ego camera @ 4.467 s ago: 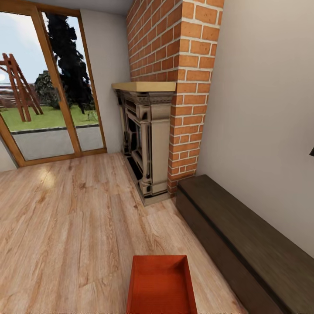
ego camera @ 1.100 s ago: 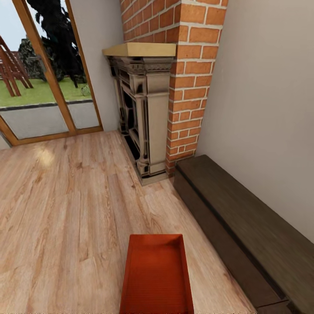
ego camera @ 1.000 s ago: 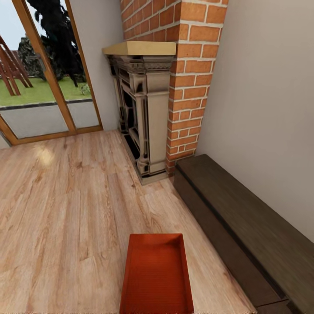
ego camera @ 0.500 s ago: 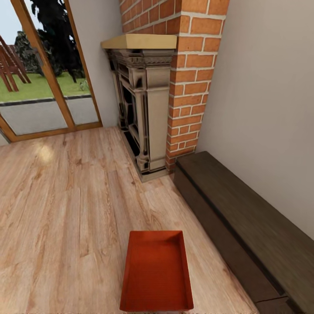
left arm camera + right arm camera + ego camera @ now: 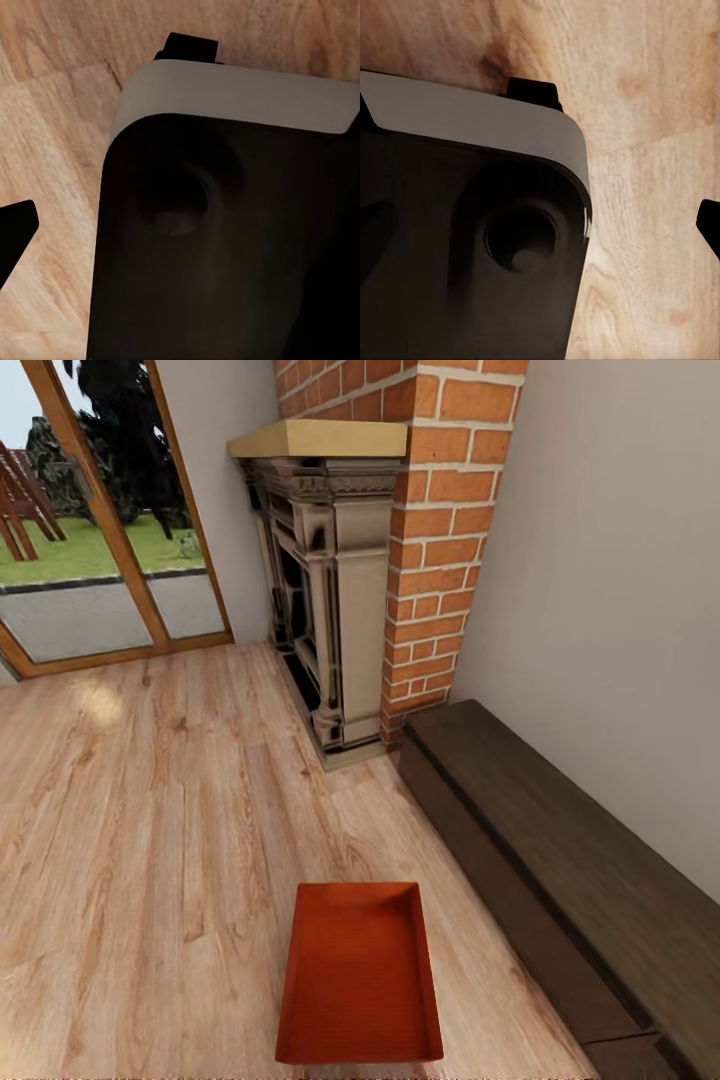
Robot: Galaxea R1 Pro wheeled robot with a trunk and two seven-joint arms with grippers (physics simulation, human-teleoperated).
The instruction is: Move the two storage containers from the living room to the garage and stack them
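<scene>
One storage container (image 5: 360,972), an empty orange-red tray with low walls, lies on the light wood planks of the living room low in the head view, centred ahead of me. In the left wrist view one black fingertip (image 5: 13,234) pokes in at the picture's edge over the planks. The right wrist view likewise shows a single black fingertip (image 5: 710,223) at its edge. With one tip visible per hand, neither gripper's state can be read. Nothing is seen held.
A long dark brown bench (image 5: 560,870) runs along the pale wall to the right of the container. The red brick fireplace (image 5: 330,590) stands ahead, glass doors (image 5: 100,560) at far left. My own dark body with a grey rim (image 5: 225,240) blocks much of both wrist views.
The whole head picture has shifted, so the camera moved: the container now sits higher in the frame with its near wall visible. The container itself rests on the same planks.
</scene>
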